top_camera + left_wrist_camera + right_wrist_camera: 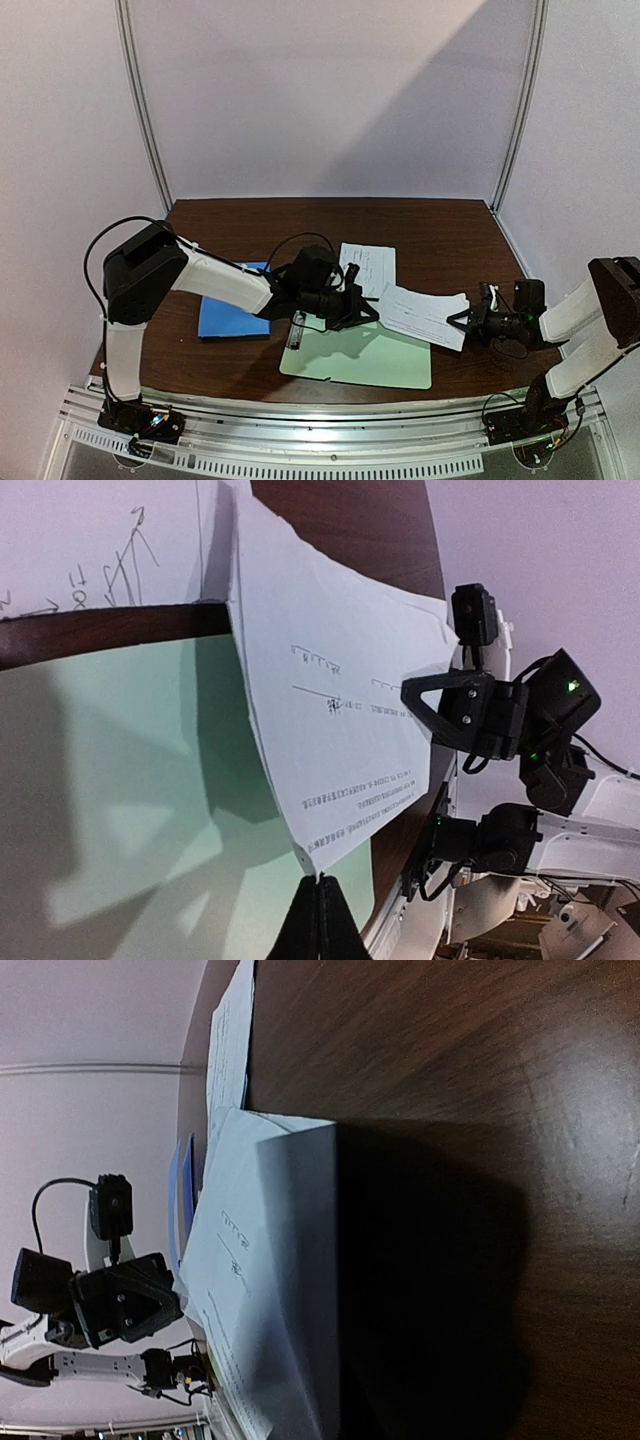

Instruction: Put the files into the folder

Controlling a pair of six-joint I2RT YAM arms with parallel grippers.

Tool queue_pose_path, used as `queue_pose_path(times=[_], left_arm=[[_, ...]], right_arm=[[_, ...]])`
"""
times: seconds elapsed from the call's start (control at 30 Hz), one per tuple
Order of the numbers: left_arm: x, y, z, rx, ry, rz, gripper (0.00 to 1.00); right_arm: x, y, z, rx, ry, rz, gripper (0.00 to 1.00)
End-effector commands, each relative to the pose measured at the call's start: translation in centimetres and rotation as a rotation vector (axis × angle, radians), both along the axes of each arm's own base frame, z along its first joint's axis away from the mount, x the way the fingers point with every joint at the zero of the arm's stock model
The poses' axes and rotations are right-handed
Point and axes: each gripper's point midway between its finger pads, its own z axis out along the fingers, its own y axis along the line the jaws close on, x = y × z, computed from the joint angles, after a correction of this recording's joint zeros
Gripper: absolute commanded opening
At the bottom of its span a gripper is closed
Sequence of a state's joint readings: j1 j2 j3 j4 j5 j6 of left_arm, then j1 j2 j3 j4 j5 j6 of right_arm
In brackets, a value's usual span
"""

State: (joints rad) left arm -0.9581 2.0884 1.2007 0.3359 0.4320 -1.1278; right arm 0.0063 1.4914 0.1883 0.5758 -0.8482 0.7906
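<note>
One white sheet point(425, 315), faint print, raised | left pincer point(371, 312) pinches its corner | right pincer point(459, 322) state unclear

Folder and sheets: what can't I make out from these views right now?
Folder: top view, left arm covers part; open or closed unclear.
Right jaws: right wrist view, lifted sheet blocks them.
Left jaws: left wrist view, bottom edge cuts them; grip on sheet corner unclear.
Print: too small to read.
</note>
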Motion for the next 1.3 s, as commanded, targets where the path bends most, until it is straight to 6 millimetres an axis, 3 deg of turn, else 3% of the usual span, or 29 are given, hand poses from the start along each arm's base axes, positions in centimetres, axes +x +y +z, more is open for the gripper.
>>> queue_pose_path(times=[0.0,0.07,0.17,0.3,0.43,0.63,0.77,0.87,0.97,1.27], left_arm=[[1.2,0.6,-1.4,0.079,-0.068,0.003,0.02],[1.4,1.0,-0.8,0.103,-0.122,0.011,0.17],[2.0,2.0,0.3,0.16,-0.204,0.037,0.53],[2.5,4.4,1.6,0.28,-0.29,0.068,0.73],[2.5,8.1,2.6,0.46,-0.385,0.086,0.85],[2.9,14.2,2.9,0.749,-0.538,0.076,0.85],[2.1,17.1,2.4,0.868,-0.548,0.036,0.84],[1.6,17.9,1.4,0.915,-0.533,-0.002,0.81],[1.6,18.5,0.3,0.962,-0.523,-0.015,0.71],[1.0,18.1,-2.4,0.983,-0.441,-0.048,0.56]], right_arm=[[-2.1,-0.1,-2.7,-0.017,0.148,0.0,0.0],[-2.0,-0.1,-2.6,-0.017,0.152,0.001,0.0],[-1.8,-0.2,-2.5,-0.029,0.155,0.001,0.0],[-1.2,-0.9,-2.4,-0.09,0.142,-0.014,0.0],[-0.9,-1.2,-1.6,-0.131,0.109,-0.008,0.0],[-0.9,-1.7,-0.7,-0.234,0.076,0.011,0.0],[-0.5,-1.3,0.7,-0.287,0.021,0.035,0.0],[-0.2,-1.2,1.6,-0.302,0.002,0.034,0.0],[0.4,-1.2,2.7,-0.309,-0.023,0.021,0.0],[0.7,-1.5,3.9,-0.332,-0.05,0.007,0.0]])
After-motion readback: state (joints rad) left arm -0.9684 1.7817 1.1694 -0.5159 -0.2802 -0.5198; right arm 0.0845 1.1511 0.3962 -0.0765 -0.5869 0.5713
